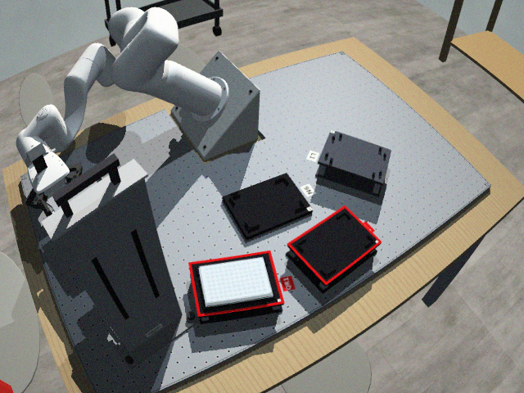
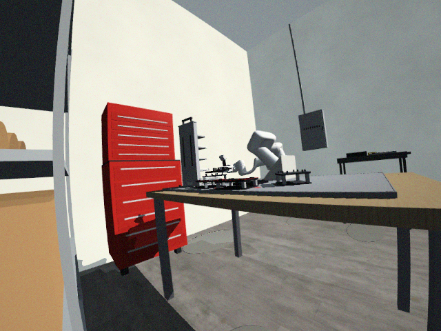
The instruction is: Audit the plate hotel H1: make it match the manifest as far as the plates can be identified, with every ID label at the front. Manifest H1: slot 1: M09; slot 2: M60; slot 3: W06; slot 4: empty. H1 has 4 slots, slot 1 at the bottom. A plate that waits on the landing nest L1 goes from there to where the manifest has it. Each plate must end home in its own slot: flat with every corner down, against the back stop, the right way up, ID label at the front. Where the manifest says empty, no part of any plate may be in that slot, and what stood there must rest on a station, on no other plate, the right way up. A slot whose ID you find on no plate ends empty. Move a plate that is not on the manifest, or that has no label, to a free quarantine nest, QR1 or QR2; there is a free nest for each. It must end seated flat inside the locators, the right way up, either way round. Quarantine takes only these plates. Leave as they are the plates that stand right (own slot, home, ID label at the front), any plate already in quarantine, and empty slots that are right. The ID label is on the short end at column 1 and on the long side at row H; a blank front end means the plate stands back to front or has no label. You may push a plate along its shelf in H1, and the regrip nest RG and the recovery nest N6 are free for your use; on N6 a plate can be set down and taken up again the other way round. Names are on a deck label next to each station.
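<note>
The plate hotel H1 (image 1: 106,249) is the dark tower at the table's left; in the exterior view it (image 2: 188,153) stands upright with shelf tips pointing toward the arm. My gripper (image 1: 40,201) is low at the hotel's open front, on its far left side, and is open and holds nothing. Its open fingers show in the exterior view only as a thin dark shape, about level with the lowest shelf. A white well plate (image 1: 235,282) lies flat in a red-framed quarantine nest.
The second red-framed quarantine nest (image 1: 334,244) is empty. The flat black nest N6 (image 1: 266,205) and the raised landing nest L1 (image 1: 354,163) hold nothing. The arm's grey base block (image 1: 219,107) stands behind them. A red tool cabinet (image 2: 142,178) stands beyond the table.
</note>
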`<state>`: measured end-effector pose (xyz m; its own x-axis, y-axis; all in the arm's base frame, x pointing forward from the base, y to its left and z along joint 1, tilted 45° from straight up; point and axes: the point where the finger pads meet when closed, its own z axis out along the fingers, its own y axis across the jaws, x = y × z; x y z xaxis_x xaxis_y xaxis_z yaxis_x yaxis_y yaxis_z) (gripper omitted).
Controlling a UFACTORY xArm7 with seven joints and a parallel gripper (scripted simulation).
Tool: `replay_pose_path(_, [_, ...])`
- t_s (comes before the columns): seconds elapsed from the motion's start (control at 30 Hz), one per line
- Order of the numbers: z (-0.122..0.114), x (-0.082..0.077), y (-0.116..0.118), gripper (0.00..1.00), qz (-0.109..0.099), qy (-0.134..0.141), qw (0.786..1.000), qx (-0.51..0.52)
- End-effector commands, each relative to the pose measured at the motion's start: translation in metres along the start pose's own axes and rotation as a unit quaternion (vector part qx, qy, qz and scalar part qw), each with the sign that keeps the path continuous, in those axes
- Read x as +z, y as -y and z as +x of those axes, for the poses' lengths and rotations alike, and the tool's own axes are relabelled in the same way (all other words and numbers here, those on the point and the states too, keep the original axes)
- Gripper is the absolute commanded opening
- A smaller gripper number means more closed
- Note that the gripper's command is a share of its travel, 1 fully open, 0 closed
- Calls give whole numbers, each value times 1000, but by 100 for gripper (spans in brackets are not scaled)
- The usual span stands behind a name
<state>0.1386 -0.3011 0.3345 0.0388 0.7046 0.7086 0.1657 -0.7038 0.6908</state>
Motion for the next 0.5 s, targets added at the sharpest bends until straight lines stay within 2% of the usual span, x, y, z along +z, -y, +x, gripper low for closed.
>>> replay_pose_path(0.0, [0, 0, 0, 0, 0, 1, 1000, -1])
replay_pose_path(0.47, [-2, 0, 0, 0, 0, 1, 1000, -1])
